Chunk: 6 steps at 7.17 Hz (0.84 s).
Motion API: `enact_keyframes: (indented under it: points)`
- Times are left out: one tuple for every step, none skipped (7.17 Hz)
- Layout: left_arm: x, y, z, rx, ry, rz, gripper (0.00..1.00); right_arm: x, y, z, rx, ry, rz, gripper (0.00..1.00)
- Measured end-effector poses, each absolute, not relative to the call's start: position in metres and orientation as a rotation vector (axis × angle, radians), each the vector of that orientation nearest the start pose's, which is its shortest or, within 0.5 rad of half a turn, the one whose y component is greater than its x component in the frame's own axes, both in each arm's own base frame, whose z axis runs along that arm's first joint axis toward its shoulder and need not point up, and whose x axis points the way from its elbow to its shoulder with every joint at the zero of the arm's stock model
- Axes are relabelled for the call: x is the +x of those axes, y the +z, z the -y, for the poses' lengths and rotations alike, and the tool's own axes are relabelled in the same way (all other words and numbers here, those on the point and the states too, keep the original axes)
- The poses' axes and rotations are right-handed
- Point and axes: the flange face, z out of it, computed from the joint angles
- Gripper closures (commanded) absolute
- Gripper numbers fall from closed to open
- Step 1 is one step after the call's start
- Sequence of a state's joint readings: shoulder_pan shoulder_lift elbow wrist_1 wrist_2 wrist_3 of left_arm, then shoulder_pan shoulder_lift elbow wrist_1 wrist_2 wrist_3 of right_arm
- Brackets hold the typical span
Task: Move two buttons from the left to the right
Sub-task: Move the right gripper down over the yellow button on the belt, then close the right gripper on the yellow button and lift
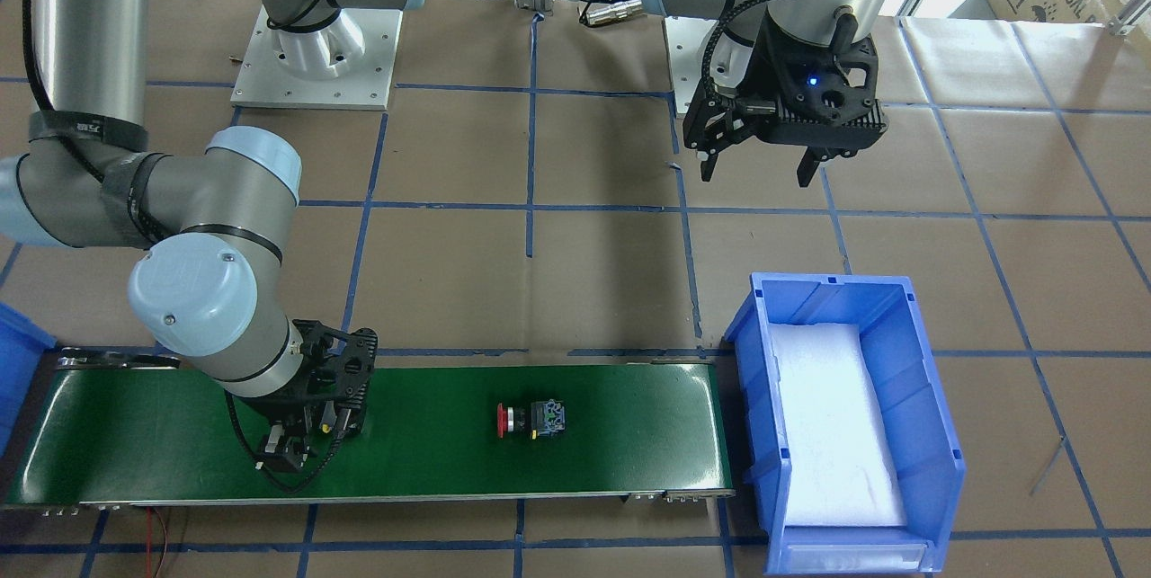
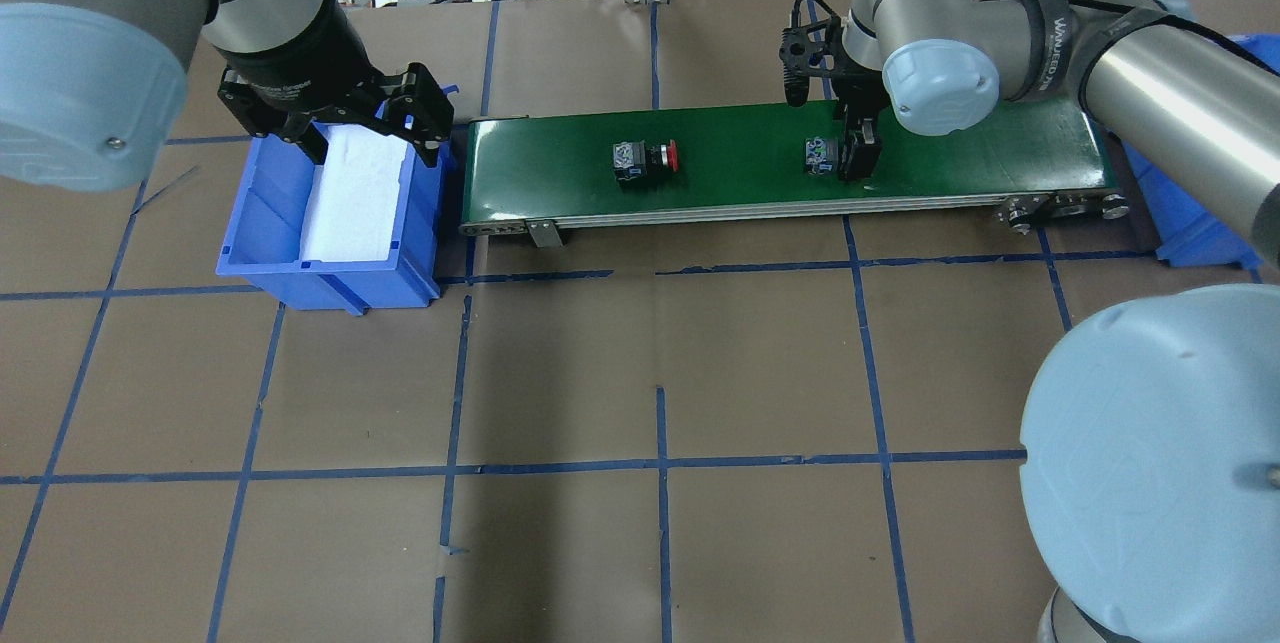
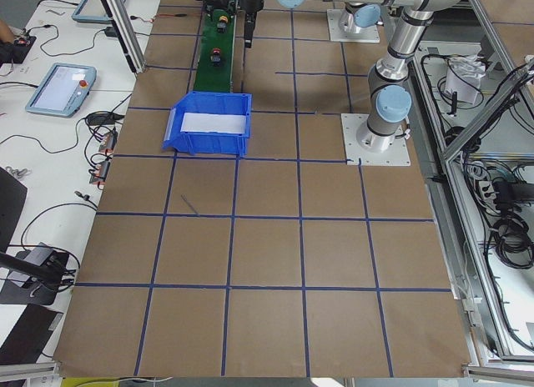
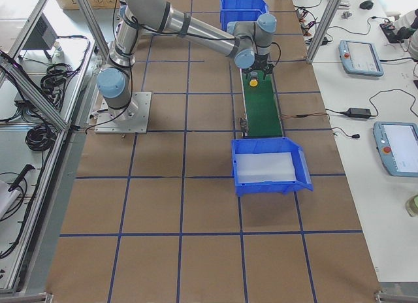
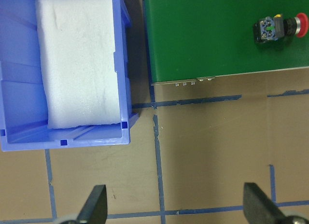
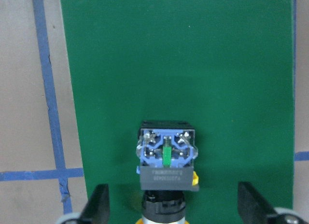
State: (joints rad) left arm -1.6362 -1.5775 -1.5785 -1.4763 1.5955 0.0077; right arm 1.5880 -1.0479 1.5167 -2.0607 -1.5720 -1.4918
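Brown paper ruled with blue tape covers the tabletop (image 2: 650, 543), and in the overhead view the left arm (image 2: 270, 3) comes in at upper left and the right arm (image 2: 1100, 73) at upper right. Across the upper middle runs a green belt (image 2: 980, 163). A blue bin (image 2: 240, 243) lined with white foam sits just beside its left end, and a second blue bin (image 2: 1190, 223) shows, partly hidden, at its right end. Both buttons lie on their sides on the belt, well apart: the red button (image 2: 645, 161) left of centre and the yellow button (image 2: 820, 155) right of centre. The left fingers (image 5: 96, 204) hang spread and empty near the foam-lined bin, with only paper between them. The right fingers (image 6: 99, 204) are spread wide on either side of the yellow button, which sits at bottom centre of the right wrist view, its block body above and its cap at the lower edge. Neither finger touches it. The step in hand looks like the pick of the yellow button for the bin at the belt's right end. To do it well, the fingers should keep the button centred and close squarely on the flat sides of the block, since the round cap could roll or squirt free. They should come low without scraping the belt. A straight lift should come before any swing toward the bin.
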Motion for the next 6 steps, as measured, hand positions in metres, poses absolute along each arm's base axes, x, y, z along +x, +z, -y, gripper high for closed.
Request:
enact_keyframes:
  points:
    - [-0.1635, 0.4904, 0.4927, 0.113, -0.126, -3.115, 0.0, 0.1448, 0.2539, 0.6618, -2.165, -0.022, -2.295, 0.07]
    - [-0.1636, 0.49, 0.4928, 0.113, -0.125, -3.115, 0.0, 0.1447, 0.2521, 0.662, -2.175, -0.019, -2.284, 0.08]
    - [-0.1636, 0.4896, 0.4928, 0.113, -0.124, -3.114, 0.0, 0.1446, 0.2492, 0.6623, -2.193, -0.015, -2.263, 0.14]
    - [-0.1636, 0.4895, 0.4929, 0.113, -0.123, -3.114, 0.0, 0.1445, 0.2471, 0.6625, -2.207, -0.01, -2.246, 0.39]
    - [-0.1637, 0.4895, 0.4929, 0.113, -0.123, -3.115, 0.0, 0.1442, 0.2465, 0.6625, -2.215, -0.005, -2.24, 0.63]
    - [-0.1637, 0.4894, 0.4928, 0.113, -0.123, -3.115, 0.0, 0.1435, 0.2472, 0.6625, -2.221, 0.001, -2.241, 0.72]
